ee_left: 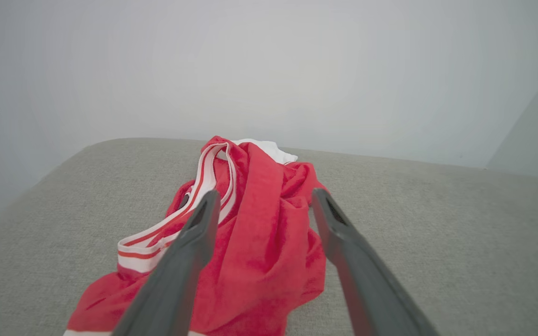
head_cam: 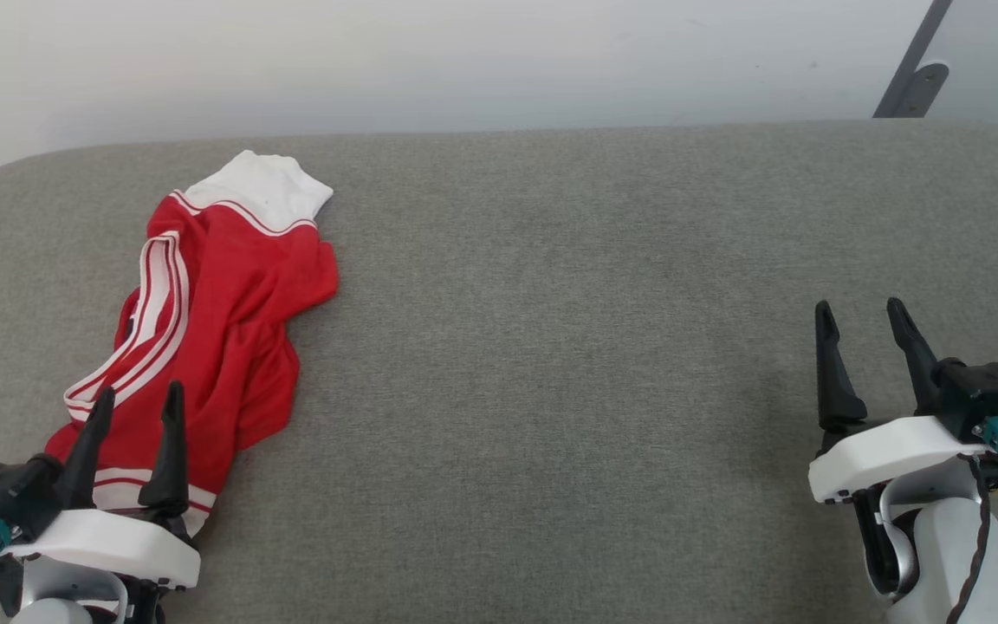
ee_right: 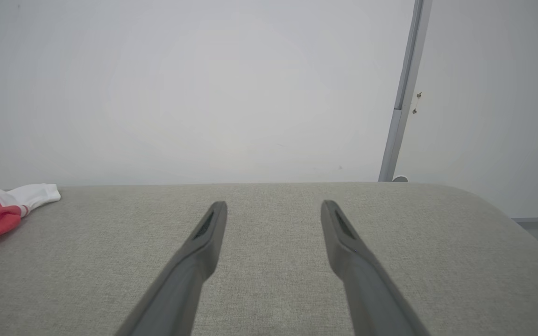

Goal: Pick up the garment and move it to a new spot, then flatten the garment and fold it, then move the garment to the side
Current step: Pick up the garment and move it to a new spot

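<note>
The grey padded surface [head_cam: 568, 364] is open across the middle and right of the head view, a wide lane from the lower edge to its far rim; the crumpled garment [head_cam: 230, 295] makes a raised heap from upper left to lower left; the left gripper [head_cam: 139, 394], jaws wide, hangs over the heap's near end; the right gripper [head_cam: 860, 308], jaws wide, has open cushion ahead and on both sides; the pale wall [head_cam: 464, 61] closes the top; a slanted metal post [head_cam: 910, 69] stands upper right.
</note>
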`<state>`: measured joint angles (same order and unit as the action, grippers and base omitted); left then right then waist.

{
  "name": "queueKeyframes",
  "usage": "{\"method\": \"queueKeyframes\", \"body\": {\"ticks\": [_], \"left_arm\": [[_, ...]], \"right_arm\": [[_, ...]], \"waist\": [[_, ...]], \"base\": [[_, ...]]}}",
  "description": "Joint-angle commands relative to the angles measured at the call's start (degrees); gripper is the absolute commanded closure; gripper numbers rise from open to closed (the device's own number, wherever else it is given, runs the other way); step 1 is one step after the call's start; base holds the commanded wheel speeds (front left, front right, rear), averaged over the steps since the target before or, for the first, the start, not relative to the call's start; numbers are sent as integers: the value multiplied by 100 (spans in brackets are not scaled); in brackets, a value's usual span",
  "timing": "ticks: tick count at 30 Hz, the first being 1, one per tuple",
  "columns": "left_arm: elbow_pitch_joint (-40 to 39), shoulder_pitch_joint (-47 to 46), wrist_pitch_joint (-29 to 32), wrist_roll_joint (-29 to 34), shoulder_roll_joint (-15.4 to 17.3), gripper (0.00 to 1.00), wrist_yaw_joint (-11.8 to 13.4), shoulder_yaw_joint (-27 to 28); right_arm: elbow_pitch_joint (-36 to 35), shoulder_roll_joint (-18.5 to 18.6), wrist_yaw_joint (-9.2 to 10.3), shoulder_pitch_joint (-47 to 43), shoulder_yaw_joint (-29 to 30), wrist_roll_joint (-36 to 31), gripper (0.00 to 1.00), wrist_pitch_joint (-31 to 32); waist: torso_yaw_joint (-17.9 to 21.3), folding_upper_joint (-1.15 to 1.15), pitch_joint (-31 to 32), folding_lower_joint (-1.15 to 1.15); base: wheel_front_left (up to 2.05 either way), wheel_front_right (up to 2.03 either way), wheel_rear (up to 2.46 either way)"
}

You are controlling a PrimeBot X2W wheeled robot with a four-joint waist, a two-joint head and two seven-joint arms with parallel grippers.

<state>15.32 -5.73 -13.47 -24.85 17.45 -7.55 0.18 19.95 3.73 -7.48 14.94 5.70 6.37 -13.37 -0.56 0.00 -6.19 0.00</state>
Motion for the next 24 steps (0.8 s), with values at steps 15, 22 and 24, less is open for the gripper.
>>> {"method": "queueKeyframes", "body": {"ticks": [15, 22, 24], "left_arm": [[-18, 107, -184, 633, -321, 0, 12, 327], [28, 269, -181, 671, -618, 0, 12, 585], [27, 285, -181, 685, -687, 0, 12, 632]], "right_arm": [[118, -3, -1, 105, -391, -539, 0, -197], [373, -34, -1, 276, -791, -389, 0, -188], [434, -42, -1, 298, -902, -355, 0, -188]], "waist": [[-1219, 0, -133, 0], [-2000, 0, -140, 0], [-2200, 0, -113, 0]], "base": [[0, 0, 0], [0, 0, 0], [0, 0, 0]]}}
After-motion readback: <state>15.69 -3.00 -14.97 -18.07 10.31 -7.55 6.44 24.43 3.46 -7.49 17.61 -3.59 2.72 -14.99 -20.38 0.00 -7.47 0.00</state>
